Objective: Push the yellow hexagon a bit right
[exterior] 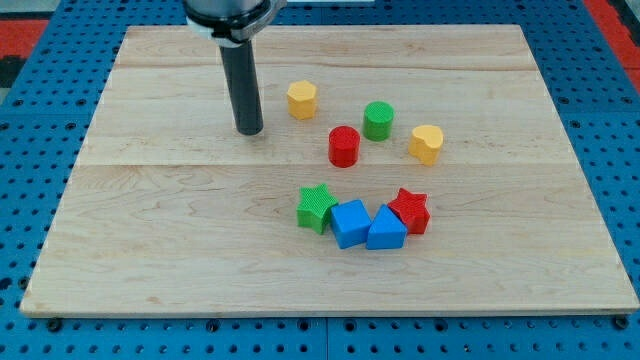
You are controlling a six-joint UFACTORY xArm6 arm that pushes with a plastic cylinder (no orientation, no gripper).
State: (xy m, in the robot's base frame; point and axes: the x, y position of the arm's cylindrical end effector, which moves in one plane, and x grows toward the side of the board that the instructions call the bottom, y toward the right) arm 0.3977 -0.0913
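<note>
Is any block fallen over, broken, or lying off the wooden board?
Nothing stands out. All eight blocks sit on the board, none visibly damaged. My tip rests at the view's left of the yellow hexagon, not touching it.

My tip stands to the view's left of the yellow hexagon, with bare desk between them. Right of the hexagon the way toward the desk's right edge is open along the top. Just below that line sit the green cylinder, the red cylinder and the yellow heart-like block. Nearer the bottom edge, the green star, two blue blocks and the red star crowd together in a touching row.
</note>
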